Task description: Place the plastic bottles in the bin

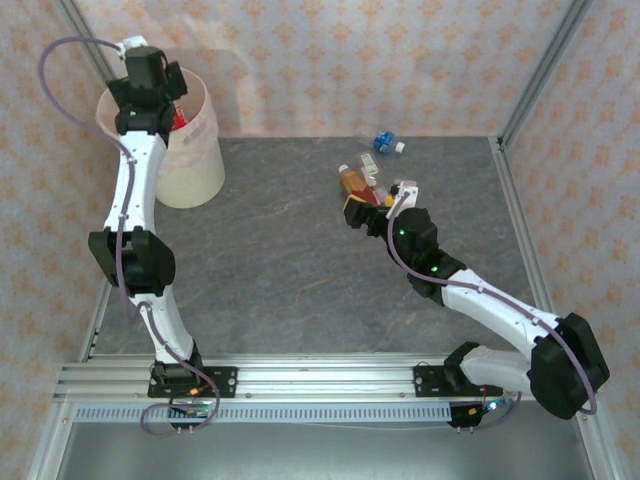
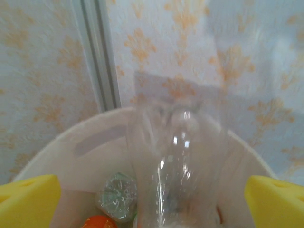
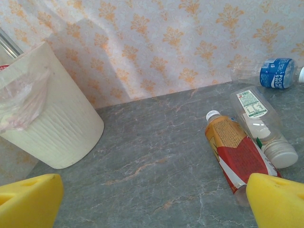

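A: Where is the left gripper point(image 1: 150, 78)?
B: Over the bin point(image 1: 195, 150) at the far left corner of the table point(image 1: 300, 270); its yellow pads point(image 2: 28, 199) are spread wide, one at each lower corner of the wrist view.
A: Is it pinching anything?
B: No; a clear bottle point(image 2: 175, 161) shows blurred and upright between the pads, touching neither, above the bin's mouth; below it, inside, lie a crushed bottle point(image 2: 116, 194) with a greenish label and an orange cap point(image 2: 99, 222).
A: And the right gripper point(image 3: 152, 202)?
B: Spread wide as well, with nothing between its pads; it hangs well above the table, just beside the bottles on the far right.
A: Which bottles?
B: Three; an orange-and-red bottle point(image 3: 235, 156) with a white cap lies on its side, its bottom end by the right pad point(image 3: 278, 199) in the wrist view, though they do not touch; a white-labelled bottle point(image 3: 261, 121) lies close alongside it; a blue-labelled bottle point(image 3: 275, 72) lies farther back by the wall point(image 3: 166, 42).
A: How far is the bin from those?
B: Well apart; it stands upright on the left, near the wall, with a thin clear liner point(image 3: 21, 102) hanging over its rim.
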`<state>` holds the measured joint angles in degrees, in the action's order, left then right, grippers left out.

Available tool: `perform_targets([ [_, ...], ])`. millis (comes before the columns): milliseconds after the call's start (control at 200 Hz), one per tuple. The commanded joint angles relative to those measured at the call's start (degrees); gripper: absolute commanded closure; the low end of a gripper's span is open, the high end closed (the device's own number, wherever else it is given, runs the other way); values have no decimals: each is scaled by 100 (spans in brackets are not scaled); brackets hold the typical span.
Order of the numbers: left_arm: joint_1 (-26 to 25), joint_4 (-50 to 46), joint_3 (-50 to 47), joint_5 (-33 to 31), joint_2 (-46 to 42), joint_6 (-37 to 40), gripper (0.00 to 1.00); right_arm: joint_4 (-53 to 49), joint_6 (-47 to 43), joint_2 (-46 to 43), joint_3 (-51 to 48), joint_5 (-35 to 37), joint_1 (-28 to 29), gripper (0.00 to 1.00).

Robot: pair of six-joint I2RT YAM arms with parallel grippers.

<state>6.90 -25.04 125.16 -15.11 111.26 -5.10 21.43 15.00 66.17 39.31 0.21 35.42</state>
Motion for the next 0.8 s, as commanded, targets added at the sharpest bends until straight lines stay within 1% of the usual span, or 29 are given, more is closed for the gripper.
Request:
perform_targets([
  [0,37,-1006,817,-112,155,-663,0,5,85,46,84,56,-17,1],
  [85,40,-1183,1072,234,379,-817,0,45,93,89,77,50,-17,1],
  [200,63,-1392,1354,253,775,-1154,0,22,73,106,86,32,-15,1],
  [310,117,-1608,1738,683,1205,-1395,0,-55,41,58,71,86,-18,1],
  [365,125,-1745,1921,917,1431,-1460,5,-52,43,28,38,140,-17,1],
  [450,123,-1903,2064,1091,1656,-1529,17,-60,37,9,15,182,-17,1],
  [505,125,-1961,2058,1016,1733,-1622,22,-60,42,14,22,189,-16,1],
  [615,224,-2214,2073,421,1834,-2023,25,-66,55,43,42,164,-17,1],
  [651,302,-2293,2068,332,1853,-2183,26,-69,66,41,50,155,-17,1],
  [736,519,-2473,2085,442,1865,-2487,27,-82,75,46,61,146,-18,1],
  [791,607,-2506,2101,735,1819,-2453,26,-104,77,40,73,155,-17,1],
])
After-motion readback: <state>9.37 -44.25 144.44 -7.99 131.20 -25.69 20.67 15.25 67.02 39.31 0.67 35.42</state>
